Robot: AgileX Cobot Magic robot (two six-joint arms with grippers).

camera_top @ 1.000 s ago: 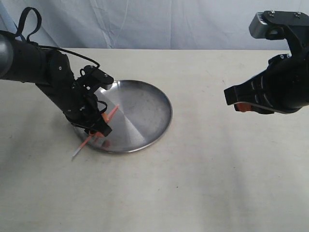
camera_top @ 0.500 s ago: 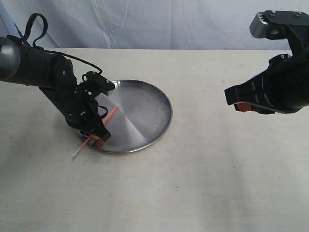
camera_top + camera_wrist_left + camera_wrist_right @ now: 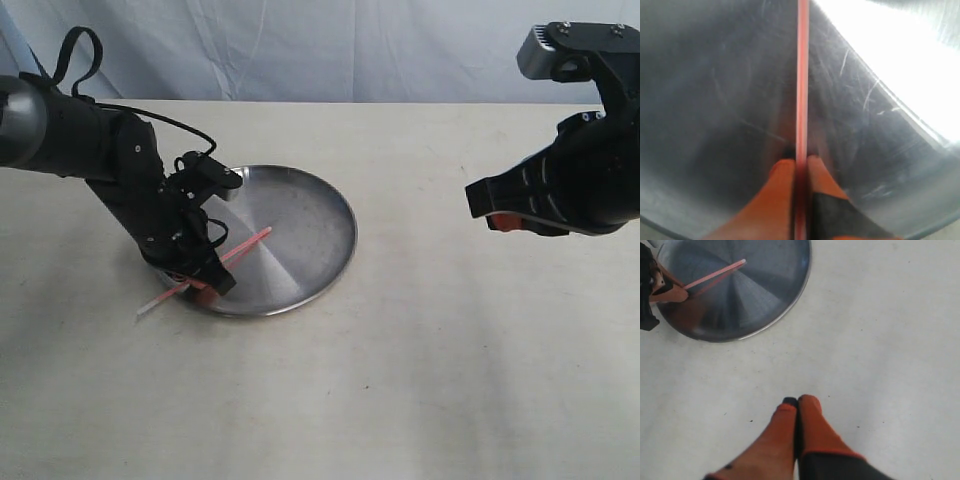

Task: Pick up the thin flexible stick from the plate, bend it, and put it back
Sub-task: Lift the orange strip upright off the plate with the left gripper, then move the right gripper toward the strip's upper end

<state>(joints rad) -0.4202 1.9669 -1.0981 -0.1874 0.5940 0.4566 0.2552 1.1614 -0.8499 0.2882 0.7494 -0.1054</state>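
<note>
The silvery plate [image 3: 310,215] lies left of centre on the table. My left gripper [image 3: 203,285] sits low at the plate's near-left rim, shut on the thin pink-orange stick [image 3: 245,245]. One end of the stick points over the plate; the whitish end [image 3: 148,308] juts past the rim above the table. In the left wrist view the stick [image 3: 802,75] runs straight out between the orange pads [image 3: 782,180]. The right wrist view shows the plate [image 3: 770,295] and stick [image 3: 715,274] far off. My right gripper [image 3: 797,402] is shut on nothing, hanging high at the right [image 3: 495,212].
A pale cloth-covered table [image 3: 400,380] fills the scene, with a light blue backdrop [image 3: 300,50] behind. Nothing else lies on the table in view.
The left gripper has turned the stick flatter: its far end swung right and lower over the plate, and the whitish end shifted left. The right arm has not moved.
</note>
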